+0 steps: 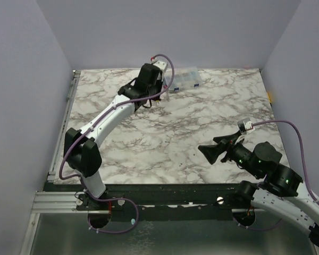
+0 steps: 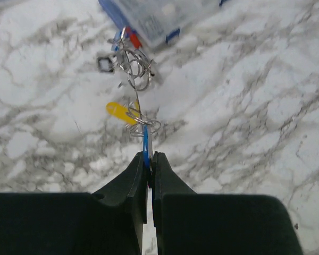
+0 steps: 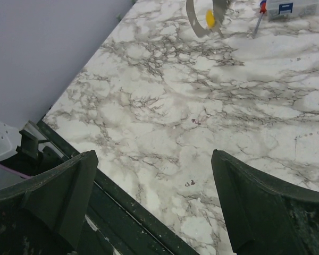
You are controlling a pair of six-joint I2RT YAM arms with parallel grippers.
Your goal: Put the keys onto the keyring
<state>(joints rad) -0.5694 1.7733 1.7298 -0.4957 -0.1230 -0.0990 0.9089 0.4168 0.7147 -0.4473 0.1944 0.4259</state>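
From above, the left arm (image 1: pixel 117 109) stretches to the far edge of the tabletop (image 1: pixel 202 122), beside the clear box (image 1: pixel 184 79). The right gripper (image 1: pixel 211 151) hovers over the near right, jaws spread wide.

The left wrist view shows the left gripper (image 2: pixel 149 162) pinched on a blue key (image 2: pixel 145 144). The yellow key (image 2: pixel 119 111) and the silver keyring (image 2: pixel 134 68) lie just beyond it.

In the right wrist view, its fingers (image 3: pixel 58 196) stand well apart over the marble.

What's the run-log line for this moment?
left gripper: shut on blue key | right gripper: open, empty, above table | yellow key: between blue key and keyring
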